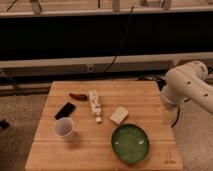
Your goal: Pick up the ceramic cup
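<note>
Checking status on the pick: where's the ceramic cup (65,128) rn? — A

Standing upright on the wooden bench (150,95), near-left part as the view shows it, rim up, nothing touching it. Black phone-like slab (65,110) is just behind it, and the green bowl (130,143) is well apart on the other side. — B

And the gripper? — A

Gripper (169,114) hangs at the bench's right edge under the white arm (187,85), i.e. on the opposite side from the cup. Fingers are spread open w/ nothing btwn them. — B

So progress = ? — A

Imo basically nil. No reach, no grasp, no lift yet, and the cup sits on the bench w/ its full weight. All of it is left to do: cross over to the cup's side, come down over it, close the fingers on it, raise it clear. — B

Anything in the way? — A

The bowl, a small white block (119,115), a white bottle (94,104) lying flat and a reddish item (77,96) all lie btwn arm and cup, so prob. best to travel above them. Can't tell what the reddish thing is. The cup itself has free space around it, esp. on the near side, so approach from above looks OK. — B
</note>
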